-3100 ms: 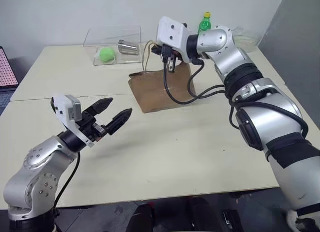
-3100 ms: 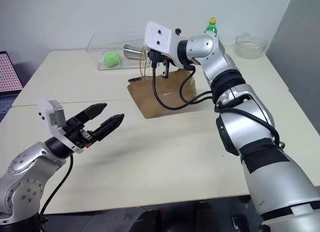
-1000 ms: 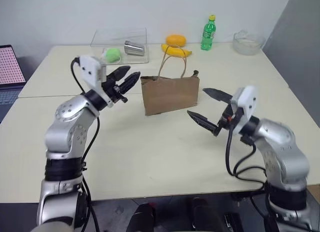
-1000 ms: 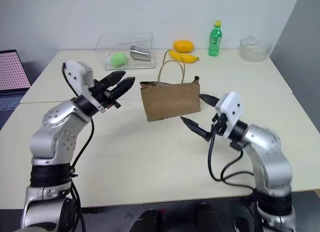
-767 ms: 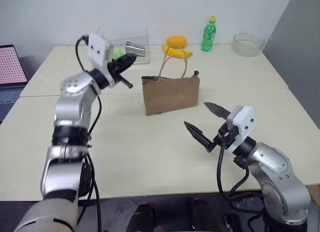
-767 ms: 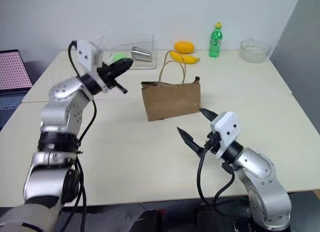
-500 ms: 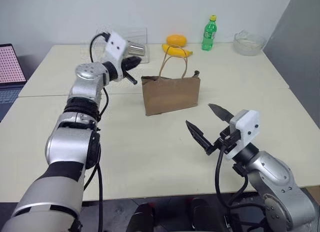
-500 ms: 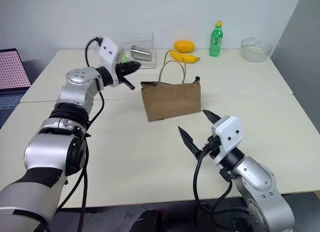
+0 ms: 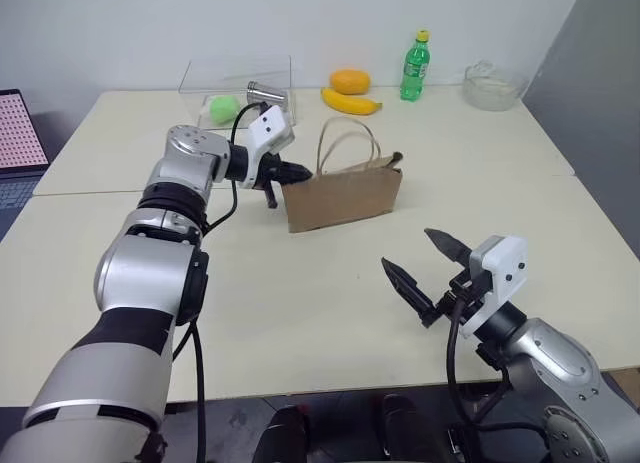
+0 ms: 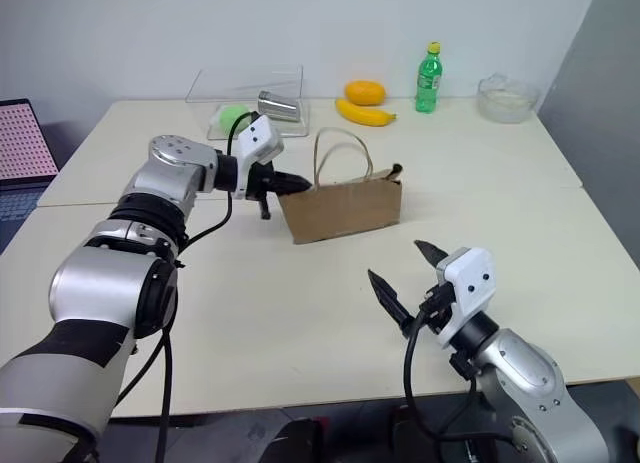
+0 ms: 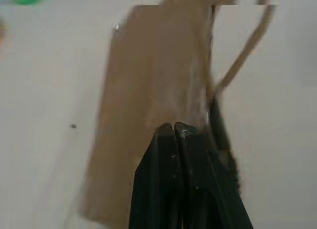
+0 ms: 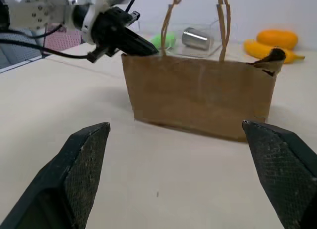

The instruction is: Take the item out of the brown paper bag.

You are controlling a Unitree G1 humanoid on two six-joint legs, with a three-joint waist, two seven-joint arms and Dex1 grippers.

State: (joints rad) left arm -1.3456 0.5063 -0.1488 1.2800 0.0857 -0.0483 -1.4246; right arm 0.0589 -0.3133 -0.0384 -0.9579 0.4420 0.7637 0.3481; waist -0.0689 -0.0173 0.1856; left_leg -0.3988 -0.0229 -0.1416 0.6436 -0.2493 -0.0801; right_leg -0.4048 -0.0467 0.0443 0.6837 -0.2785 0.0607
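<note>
From the head views, your left gripper (image 9: 296, 171) has swung down from beside the clear tray to the near upper corner of the brown paper bag (image 9: 345, 196), and its fingers, slightly apart a second ago, are now pressed together at the bag's edge. The bag stands upright on the table (image 9: 300, 303), handles up. Your right gripper (image 10: 405, 283) has drawn back, fingers spread wide, well apart from the bag.

In the left wrist view, your closed fingertips sit against the bag's paper; it is blurred, so you may be pinching the rim, but I can't confirm it.

In the right wrist view, the spread fingers frame the bag.

The item is presumably still inside, so extraction hasn't begun.
</note>
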